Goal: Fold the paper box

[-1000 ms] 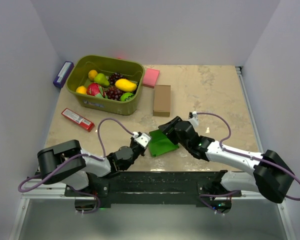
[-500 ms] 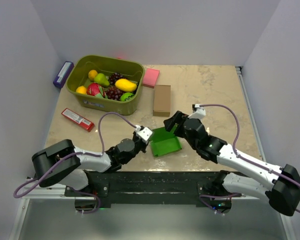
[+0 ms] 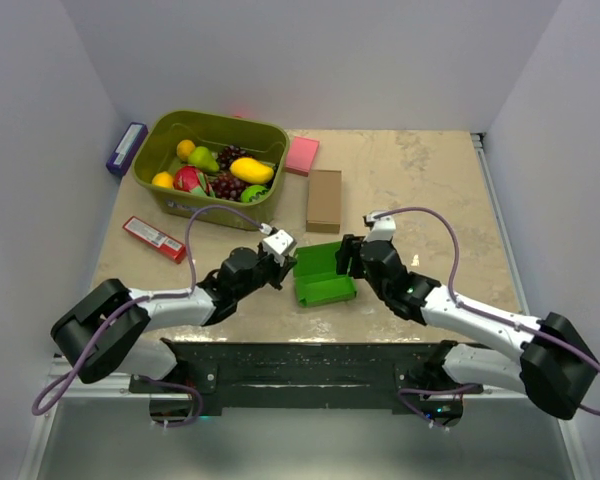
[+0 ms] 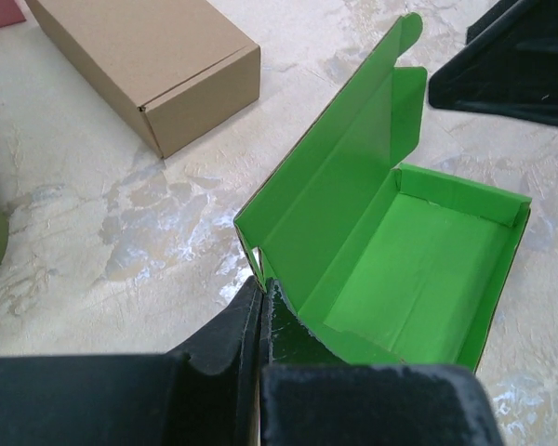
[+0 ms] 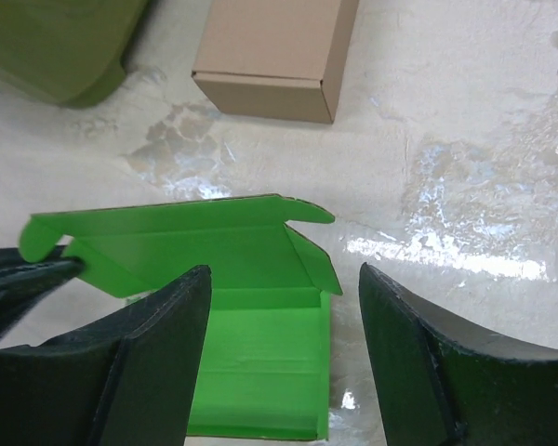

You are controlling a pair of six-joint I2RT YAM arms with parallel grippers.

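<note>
Since a second earlier, the left end effector (image 4: pixel 261 295) had moved farther out across the worktop (image 3: pixel 420 180), clamped shut on the near corner of the paper box (image 3: pixel 323 275). That bright green card sat between the two end effectors as an open tray: walls up, lid flap raised, closing and tucking apparently not yet done. The right end effector (image 5: pixel 284 276) hovered over it, spread wide apart.

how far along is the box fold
Done: the paper box already stands as an open tray, walls up. In hand: the left gripper pinches its corner, shut on the card; the right gripper hangs open over it. Left: the lid flap stands upright and needs folding down and tucking.
</note>
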